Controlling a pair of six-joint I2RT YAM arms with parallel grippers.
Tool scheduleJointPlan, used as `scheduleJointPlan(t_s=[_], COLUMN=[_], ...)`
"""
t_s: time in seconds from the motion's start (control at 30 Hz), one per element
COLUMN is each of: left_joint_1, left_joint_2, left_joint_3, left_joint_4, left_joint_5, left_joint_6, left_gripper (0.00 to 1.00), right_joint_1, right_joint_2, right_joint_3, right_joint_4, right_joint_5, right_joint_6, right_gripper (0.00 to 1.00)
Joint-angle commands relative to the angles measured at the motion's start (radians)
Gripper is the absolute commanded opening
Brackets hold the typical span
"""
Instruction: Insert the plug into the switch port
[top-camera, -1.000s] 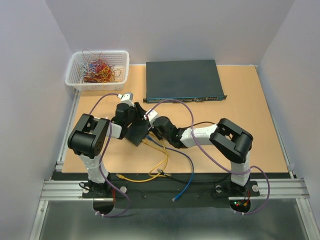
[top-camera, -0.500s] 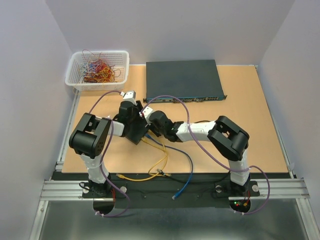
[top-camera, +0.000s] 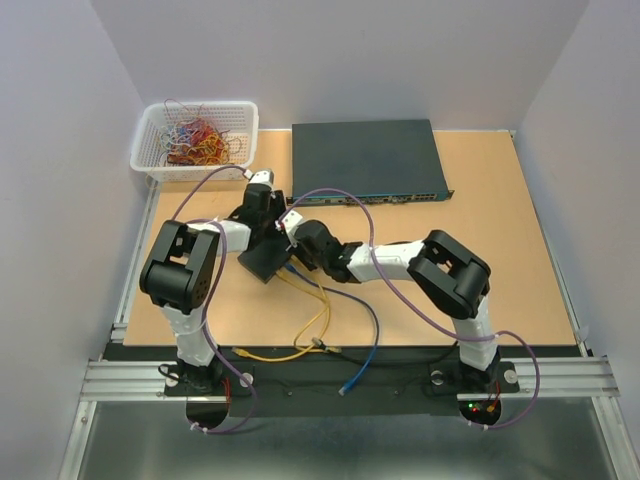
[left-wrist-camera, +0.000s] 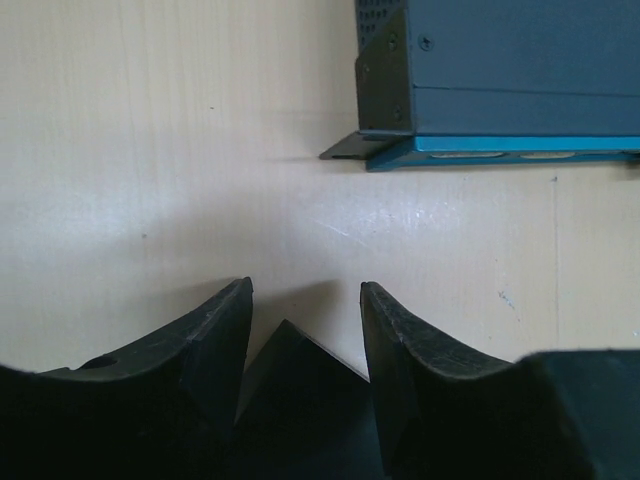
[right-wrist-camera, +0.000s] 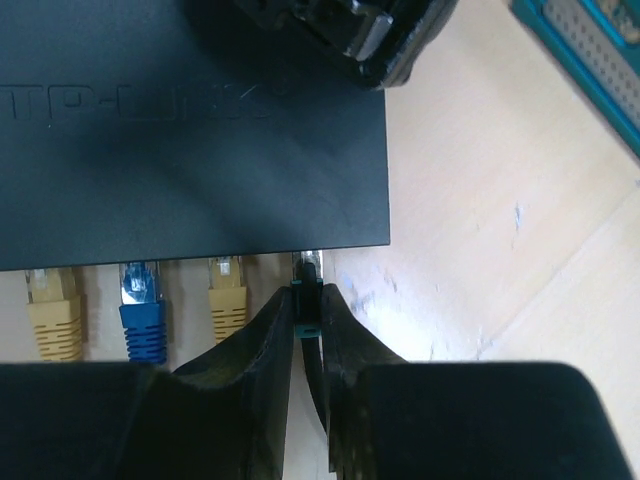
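Three seated plugs (right-wrist-camera: 141, 300) fill the small black switch's (right-wrist-camera: 200, 150) other sockets; the right gripper (right-wrist-camera: 306, 298), pinched on the black plug (right-wrist-camera: 308, 266), holds its tip at the end switch port (right-wrist-camera: 308, 252) by the box's corner. Insertion seems to need only a short straight push, with open table (right-wrist-camera: 480, 200) alongside, while the left gripper (left-wrist-camera: 305, 288) clamps the far corner.

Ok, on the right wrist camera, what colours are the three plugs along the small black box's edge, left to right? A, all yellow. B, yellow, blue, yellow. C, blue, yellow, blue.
B: along the small black box sit a yellow plug, a blue plug and a second yellow plug, left of the dark plug pinched by the right gripper.
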Motion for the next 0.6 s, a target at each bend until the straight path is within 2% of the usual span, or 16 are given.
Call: scheduleJointPlan(t_s=[0.0, 0.1, 0.33, 0.57], left_joint_1=[0.022, 0.074, 0.100, 0.108], left_joint_2=[-0.017, -0.023, -0.012, -0.029], left_joint_3=[0.010, 0.006, 0.016, 0.031], left_joint_4=[-0.170, -0.179, -0.141, -0.162], left_joint_5=[0.153, 0.142, 0.145, 0.122], left_joint_6=[-0.076, -0.077, -0.105, -0.116], left_gripper=[0.57, 0.57, 0.57, 0.57], right_joint_1=[0.012, 0.012, 0.012, 0.012], right_joint_2=[0.066, 0.106, 0.186, 0.195], right_joint_3=[0.164, 0.222, 0.343, 0.362], right_joint_4=[0.283, 0.275, 0.273, 0.293], right_joint_5=[-0.058, -0.058, -0.049, -0.027], right_joint_6=[0.004, 0.002, 0.016, -0.014], right_gripper=[0.06, 0.06, 0.06, 0.08])
